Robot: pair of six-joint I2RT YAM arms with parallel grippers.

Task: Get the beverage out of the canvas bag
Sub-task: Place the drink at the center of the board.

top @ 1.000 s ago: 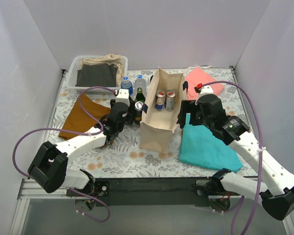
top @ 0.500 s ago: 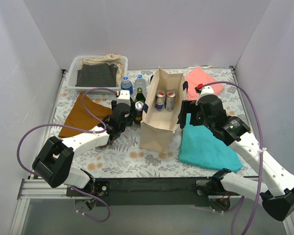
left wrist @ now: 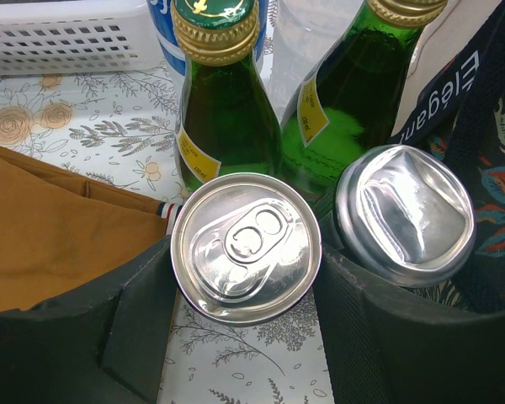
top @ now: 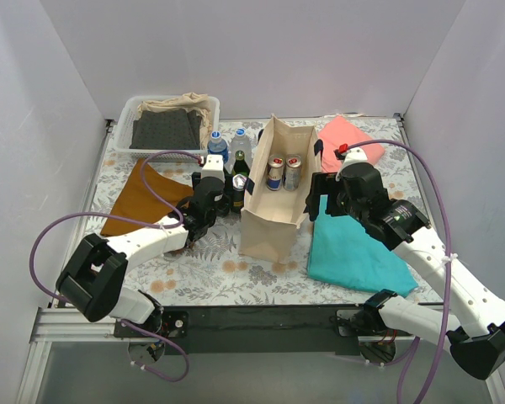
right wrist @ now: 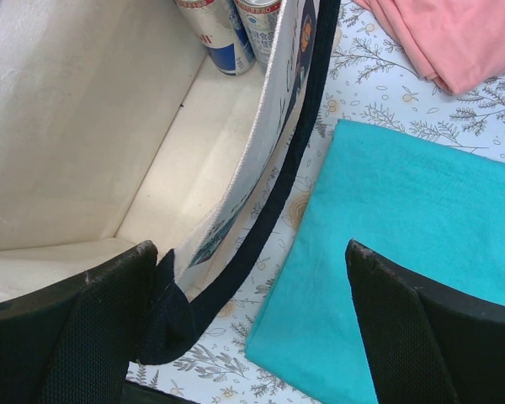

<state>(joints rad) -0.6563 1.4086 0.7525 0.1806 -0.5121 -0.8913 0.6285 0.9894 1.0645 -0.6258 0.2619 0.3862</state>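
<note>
Two cans stand upright at the far end inside the canvas bag, at ten o'clock from the nearer, wide-spread right hand straddling its rim, while the left hand pinches another can outside.

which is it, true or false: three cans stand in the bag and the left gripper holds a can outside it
False: the top view shows two cans in the bag, not three. The left gripper does hold a can outside it.
</note>
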